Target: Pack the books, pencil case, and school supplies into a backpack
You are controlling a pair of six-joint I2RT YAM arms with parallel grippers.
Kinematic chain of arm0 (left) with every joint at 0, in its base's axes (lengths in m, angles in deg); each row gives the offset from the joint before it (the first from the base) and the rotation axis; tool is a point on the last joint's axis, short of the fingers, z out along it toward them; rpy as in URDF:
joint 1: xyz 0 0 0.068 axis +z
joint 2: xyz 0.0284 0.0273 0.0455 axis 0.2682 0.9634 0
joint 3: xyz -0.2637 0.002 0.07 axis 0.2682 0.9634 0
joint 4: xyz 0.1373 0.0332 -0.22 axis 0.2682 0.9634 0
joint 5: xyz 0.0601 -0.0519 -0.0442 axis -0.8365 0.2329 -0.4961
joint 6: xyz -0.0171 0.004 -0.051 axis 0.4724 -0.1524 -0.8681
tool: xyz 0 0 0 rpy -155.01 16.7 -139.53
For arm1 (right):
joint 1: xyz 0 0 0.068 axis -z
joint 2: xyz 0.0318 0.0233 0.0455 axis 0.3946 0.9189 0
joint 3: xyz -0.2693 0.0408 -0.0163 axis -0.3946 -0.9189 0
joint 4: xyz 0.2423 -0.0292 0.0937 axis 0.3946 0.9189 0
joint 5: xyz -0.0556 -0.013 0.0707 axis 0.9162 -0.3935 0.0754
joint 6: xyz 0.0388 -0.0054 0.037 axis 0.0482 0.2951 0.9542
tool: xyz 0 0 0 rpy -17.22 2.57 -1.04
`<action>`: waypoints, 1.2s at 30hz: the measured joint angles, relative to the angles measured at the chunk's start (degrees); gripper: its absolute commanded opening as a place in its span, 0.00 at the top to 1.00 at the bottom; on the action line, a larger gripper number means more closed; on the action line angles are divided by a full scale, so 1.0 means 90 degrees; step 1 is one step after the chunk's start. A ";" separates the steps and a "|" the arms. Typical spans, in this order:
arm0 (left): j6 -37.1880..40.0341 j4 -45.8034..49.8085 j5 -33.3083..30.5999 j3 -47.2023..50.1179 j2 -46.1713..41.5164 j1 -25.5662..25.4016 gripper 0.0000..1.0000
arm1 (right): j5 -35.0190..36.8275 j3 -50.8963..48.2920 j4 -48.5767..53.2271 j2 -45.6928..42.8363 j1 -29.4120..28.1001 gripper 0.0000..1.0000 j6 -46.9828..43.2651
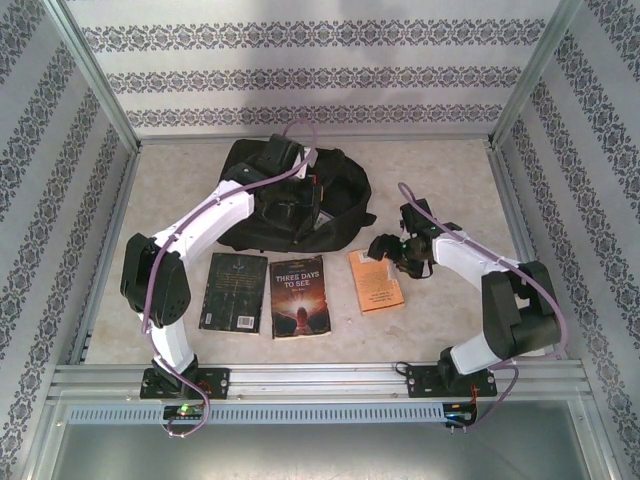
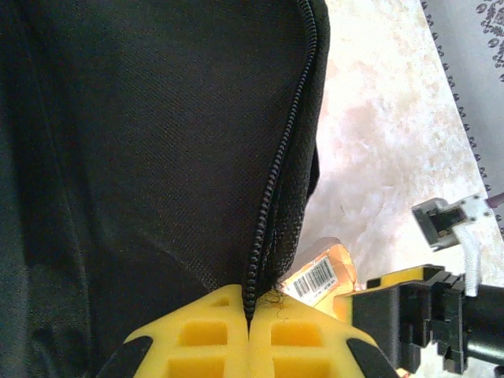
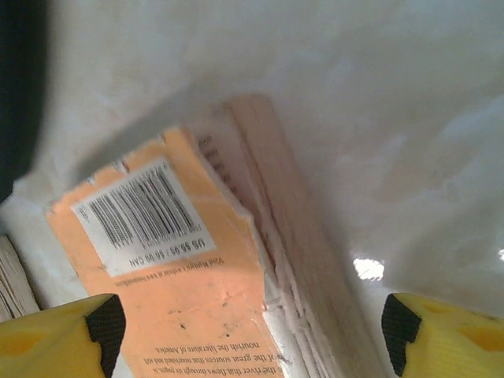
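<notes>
Dark brown paperback (image 1: 300, 297) reads "THREE DAYS TO SEE". A black paperback (image 1: 234, 291) lies just left of it, title too small to read. An orange paperback (image 1: 376, 281) lies right of both on the pale mottled table (image 1: 450, 180).

Right wrist view: ragged back cover, white barcode label (image 3: 138, 213) with a US/CAN price line, upside down. The right gripper (image 3: 252, 323) has its jaws wide apart, clear of the book.

Left wrist view: the left gripper (image 2: 249, 323) has its yellow jaws pinched on the coiled zip (image 2: 272, 181) of the black woven backpack (image 1: 345, 195), at the table's far middle.
</notes>
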 measured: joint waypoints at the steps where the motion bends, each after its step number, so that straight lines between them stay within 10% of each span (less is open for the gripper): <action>1: -0.0032 -0.0044 0.0007 0.0039 0.0000 -0.0012 1.00 | -0.0036 -0.0024 -0.0019 0.0000 -0.0070 0.20 0.0002; 36: -0.0384 -0.0376 0.0282 0.0338 0.0000 -0.0007 1.00 | -0.1996 -0.0301 -0.1139 -0.0138 -0.0755 0.63 0.0882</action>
